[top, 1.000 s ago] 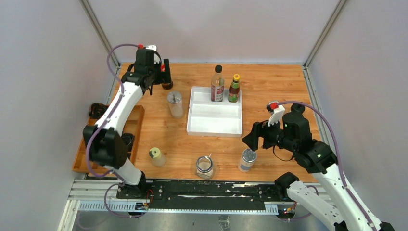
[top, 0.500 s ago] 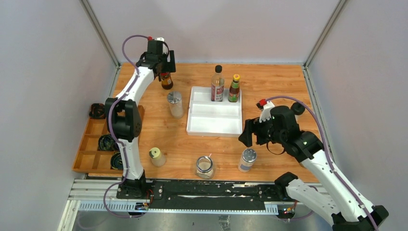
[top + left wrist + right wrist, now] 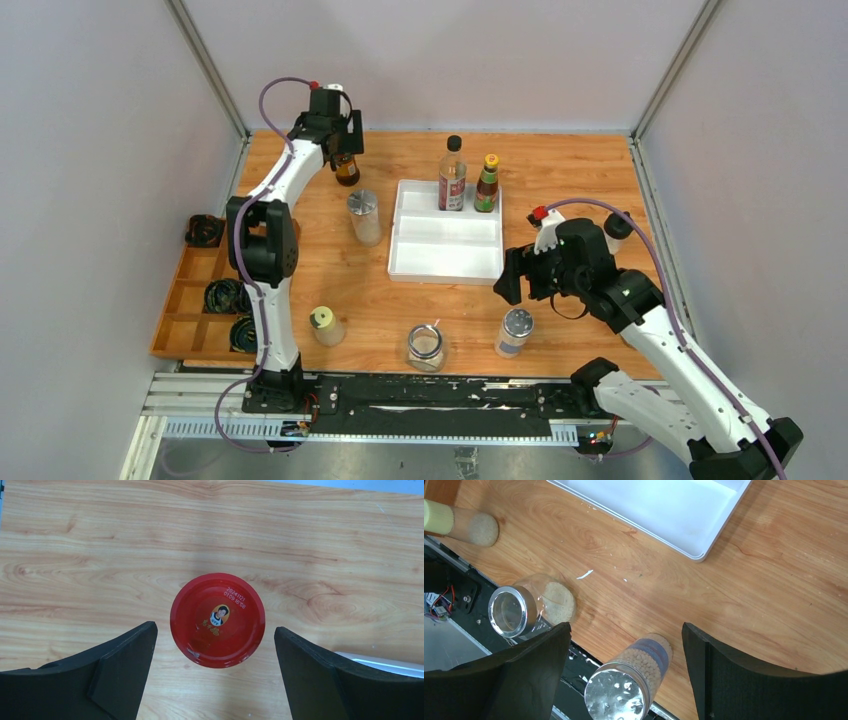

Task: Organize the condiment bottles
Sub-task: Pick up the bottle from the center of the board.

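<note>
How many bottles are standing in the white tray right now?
2. A tall clear black-capped bottle and a shorter yellow-capped bottle stand side by side at the far edge of the white tray. The whole tray shows, so none is hidden.

red-capped jar [image 3: 346,170] upright, far left | black-capped bottle [image 3: 452,175], yellow-capped bottle [image 3: 487,185] upright, side by side at far end of white tray [image 3: 440,262] | silver-lidded shaker [image 3: 364,216] left of tray | near edge, upright: yellow-lidded jar [image 3: 324,326], glass jar [image 3: 426,346], silver-capped jar [image 3: 514,332]
</note>
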{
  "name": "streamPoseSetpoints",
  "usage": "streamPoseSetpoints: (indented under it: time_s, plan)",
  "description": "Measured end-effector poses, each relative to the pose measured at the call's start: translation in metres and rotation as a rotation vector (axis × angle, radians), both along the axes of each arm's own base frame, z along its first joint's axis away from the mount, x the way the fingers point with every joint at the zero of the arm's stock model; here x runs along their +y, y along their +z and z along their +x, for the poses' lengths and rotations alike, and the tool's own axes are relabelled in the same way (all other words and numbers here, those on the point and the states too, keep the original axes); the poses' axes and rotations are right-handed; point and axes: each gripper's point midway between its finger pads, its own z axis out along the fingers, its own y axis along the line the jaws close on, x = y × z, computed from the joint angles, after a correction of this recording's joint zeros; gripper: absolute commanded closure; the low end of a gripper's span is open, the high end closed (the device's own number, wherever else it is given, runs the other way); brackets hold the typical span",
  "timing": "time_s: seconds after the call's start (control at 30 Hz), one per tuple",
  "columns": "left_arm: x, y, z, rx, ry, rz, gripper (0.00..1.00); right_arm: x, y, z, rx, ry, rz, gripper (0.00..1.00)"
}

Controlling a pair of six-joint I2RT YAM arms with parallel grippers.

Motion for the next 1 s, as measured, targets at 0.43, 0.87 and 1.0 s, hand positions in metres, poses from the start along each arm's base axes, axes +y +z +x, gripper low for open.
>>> streamPoseSetpoints:
  time_s: [0.43, 0.87, 1.0]
  plan:
    - [-0.001, -0.005, 0.011, -0.002, -0.018, 0.0, 0.33, 0.001, -0.006, 0.001, 0.005, 0.0, -0.004, 0.13]
    - [-0.005, -0.004, 0.007, 0.014, -0.043, -0.019, 0.34, 0.001, -0.012, 0.001, 0.016, 0.001, -0.01, 0.14]
    - [-0.008, -0.003, -0.005, 0.052, -0.063, -0.031, 0.34, 0.001, -0.012, 0.001, 0.012, 0.002, -0.005, 0.15]
